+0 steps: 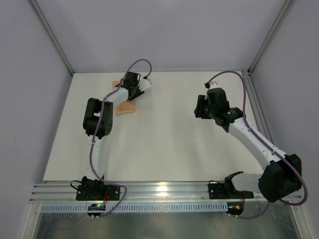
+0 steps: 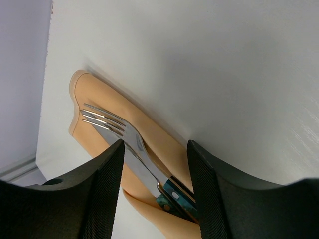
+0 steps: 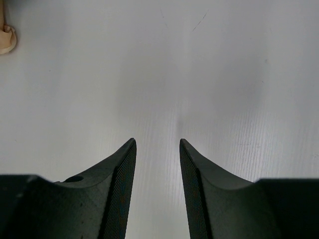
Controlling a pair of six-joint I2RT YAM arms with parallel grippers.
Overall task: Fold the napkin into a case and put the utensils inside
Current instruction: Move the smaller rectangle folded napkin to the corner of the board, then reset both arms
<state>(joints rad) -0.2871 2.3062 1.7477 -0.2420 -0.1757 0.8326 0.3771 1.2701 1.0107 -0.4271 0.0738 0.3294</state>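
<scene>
The peach-orange case (image 2: 164, 144) lies on the white table at the far left; in the top view (image 1: 125, 107) my left arm covers its middle. The fork (image 2: 112, 122) and the knife (image 2: 137, 164) lie together in its fold. Their silver ends stick out and their teal handles (image 2: 177, 195) are tucked into the cloth. My left gripper (image 2: 155, 144) is open, with one jaw on each side of the utensils and touching neither; it also shows in the top view (image 1: 133, 93). My right gripper (image 3: 157, 141) is open and empty over bare table at the right (image 1: 199, 108).
The table's back edge and the grey back wall (image 2: 25, 74) run close beside the case. A small bit of peach cloth (image 3: 6, 40) shows at the top left of the right wrist view. Metal frame posts (image 1: 55, 42) stand at the table's back corners.
</scene>
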